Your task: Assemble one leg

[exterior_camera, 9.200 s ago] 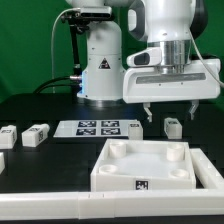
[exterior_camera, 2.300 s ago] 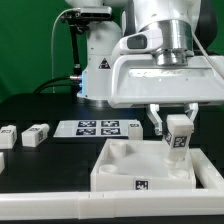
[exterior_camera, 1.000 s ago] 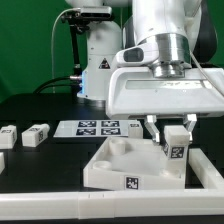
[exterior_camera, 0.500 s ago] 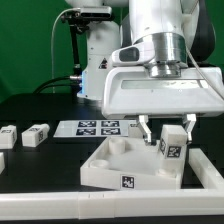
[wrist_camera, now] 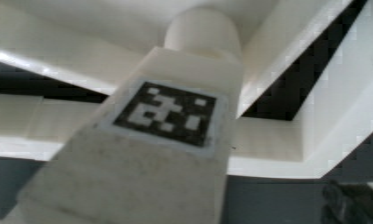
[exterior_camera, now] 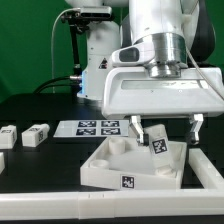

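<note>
Black worktop [exterior_camera: 35,108] is seen under the square piece [exterior_camera: 103,171], where the tilted leg [exterior_camera: 157,141] is seemingly loose between spread jaws.

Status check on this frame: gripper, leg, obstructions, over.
Gripper open, jaws spread wide. Leg between them, tilted, not upright, lower end at square piece corner socket. Nothing seen in the way.

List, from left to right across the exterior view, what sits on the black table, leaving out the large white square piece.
Small white block at the edge → second small white block → flat white marker board → stubby white leg, leaning under the open gripper.
</note>
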{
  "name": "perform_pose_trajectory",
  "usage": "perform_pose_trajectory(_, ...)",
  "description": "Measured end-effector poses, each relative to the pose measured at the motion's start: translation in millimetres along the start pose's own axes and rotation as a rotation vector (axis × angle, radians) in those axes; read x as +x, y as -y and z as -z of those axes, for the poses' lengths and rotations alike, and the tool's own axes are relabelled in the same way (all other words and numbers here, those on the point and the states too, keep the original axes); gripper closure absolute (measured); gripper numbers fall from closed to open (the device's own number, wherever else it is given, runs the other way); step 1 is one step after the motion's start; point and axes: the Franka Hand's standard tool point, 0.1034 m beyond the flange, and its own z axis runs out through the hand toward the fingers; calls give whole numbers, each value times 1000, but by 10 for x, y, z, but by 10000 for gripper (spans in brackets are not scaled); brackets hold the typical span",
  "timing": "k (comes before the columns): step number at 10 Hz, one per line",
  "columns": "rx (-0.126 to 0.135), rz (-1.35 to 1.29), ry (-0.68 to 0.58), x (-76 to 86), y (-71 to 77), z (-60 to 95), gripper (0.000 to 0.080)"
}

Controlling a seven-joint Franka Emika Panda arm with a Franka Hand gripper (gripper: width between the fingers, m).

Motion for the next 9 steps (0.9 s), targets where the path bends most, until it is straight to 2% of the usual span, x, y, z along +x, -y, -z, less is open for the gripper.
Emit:
perform_pose_trajectory(5, -1, -7, 8, 0, -12, 11, 151)
perform_pose_trajectory(8, -7, -18, 43, -11, -141, 107, 151)
perform_pose_trajectory(9, 4, -16, 85, -29, -100, 88, 151)
